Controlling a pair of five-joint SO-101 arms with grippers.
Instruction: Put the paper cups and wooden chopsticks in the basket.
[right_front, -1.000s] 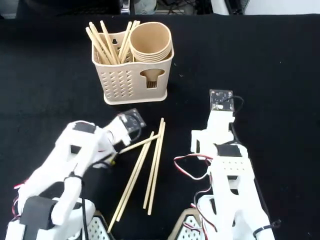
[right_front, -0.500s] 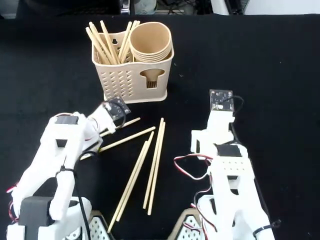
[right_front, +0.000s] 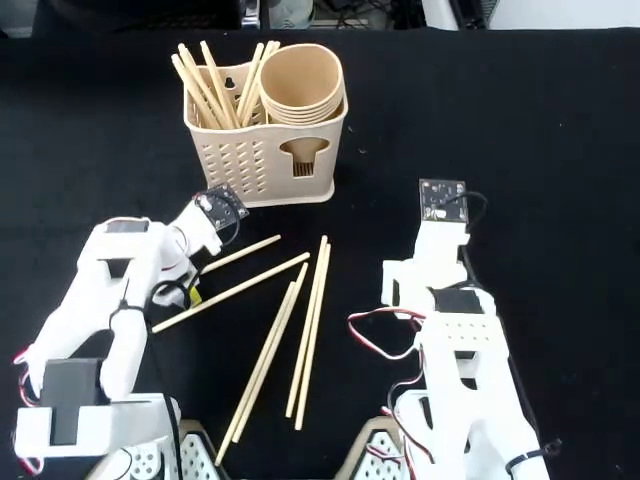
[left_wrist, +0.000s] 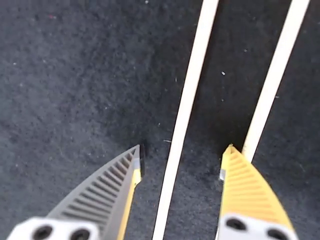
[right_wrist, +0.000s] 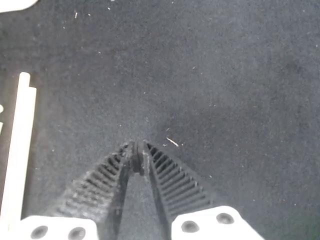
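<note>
Left hand (left_wrist: 183, 150) nearer basket (right_front: 250, 160) with paper cups (right_front: 300, 80), chopsticks (right_front: 204, 85) inside

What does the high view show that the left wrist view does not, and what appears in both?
High view, not left wrist view: the basket holding stacked paper cups and standing chopsticks, plus the right arm. Left wrist view, not high view: the left hand open, its fingertips either side of one chopstick. Both: loose chopsticks lying on the black table.
</note>
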